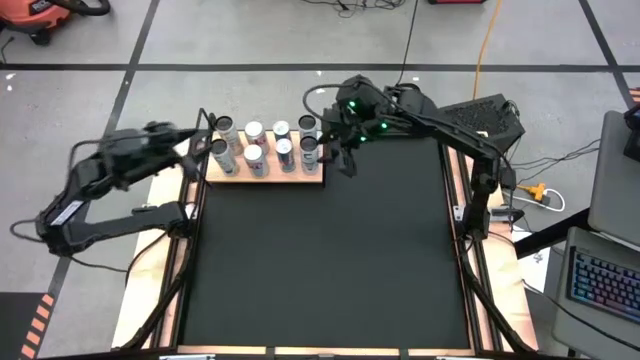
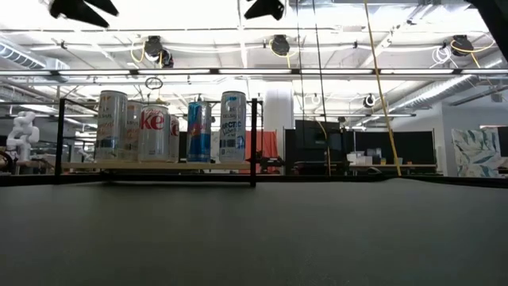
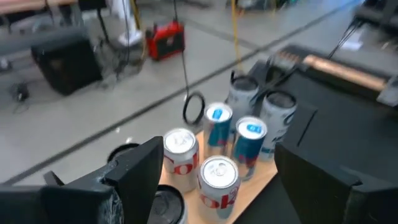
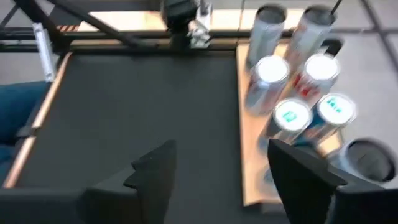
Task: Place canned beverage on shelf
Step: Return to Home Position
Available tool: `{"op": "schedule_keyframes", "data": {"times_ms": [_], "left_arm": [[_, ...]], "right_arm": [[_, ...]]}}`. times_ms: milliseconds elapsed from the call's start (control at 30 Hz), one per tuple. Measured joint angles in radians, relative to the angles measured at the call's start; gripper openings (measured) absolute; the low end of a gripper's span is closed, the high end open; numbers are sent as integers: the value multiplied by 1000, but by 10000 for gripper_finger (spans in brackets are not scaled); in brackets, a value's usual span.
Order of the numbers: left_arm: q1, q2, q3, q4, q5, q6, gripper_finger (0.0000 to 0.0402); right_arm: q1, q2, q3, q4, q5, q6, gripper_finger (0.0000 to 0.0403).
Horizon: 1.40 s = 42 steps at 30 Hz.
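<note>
Seemingly near done. Left gripper [image 3: 219,154], upper left of high view, at shelf's left end: fingers spread, empty. Shelf [image 1: 265,178], upper centre: pale grained wood board, thin black uprights. On it, cans [image 1: 258,158]: slim glossy cylinders, upright, two rows. Right gripper [image 4: 221,152], beside right end: fingers apart, empty. Likely remaining: arms withdraw home.

High camera: straight down on the whole worktop [image 1: 320,260]. Low camera: level across it. 2 wrist cameras look closely past the left tool [image 3: 217,171] and right tool [image 4: 221,165]; all 4 share the shelf [image 1: 265,178] between them.
</note>
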<state>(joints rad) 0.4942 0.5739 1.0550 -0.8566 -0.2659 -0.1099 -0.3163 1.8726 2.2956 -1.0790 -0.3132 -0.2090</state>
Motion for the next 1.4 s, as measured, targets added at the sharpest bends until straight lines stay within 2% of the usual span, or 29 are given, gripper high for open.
{"op": "schedule_keyframes", "data": {"times_ms": [167,300,467,533,700,867,967,1300,1400], "left_arm": [[0,-137,1,-30,68,11,308],[0,-229,1,-61,151,12,304],[0,-317,1,-113,207,15,256],[0,-348,1,-130,209,21,227],[0,-415,0,-150,210,38,144],[0,-467,0,-139,210,45,53],[0,-488,0,-135,211,47,10],[13,-569,-64,-65,210,64,11],[26,-570,-104,45,216,64,11]], "right_arm": [[58,-49,0,-64,8,68,177],[123,-88,0,-115,103,91,111],[195,-149,-2,-130,131,96,24],[218,-183,-1,-108,132,103,6],[245,-272,-1,-51,133,238,22],[255,-380,0,-97,136,469,26],[295,-413,1,-98,135,458,25],[481,-510,-1,-46,128,271,24],[538,-538,-1,-25,127,211,25]]}}
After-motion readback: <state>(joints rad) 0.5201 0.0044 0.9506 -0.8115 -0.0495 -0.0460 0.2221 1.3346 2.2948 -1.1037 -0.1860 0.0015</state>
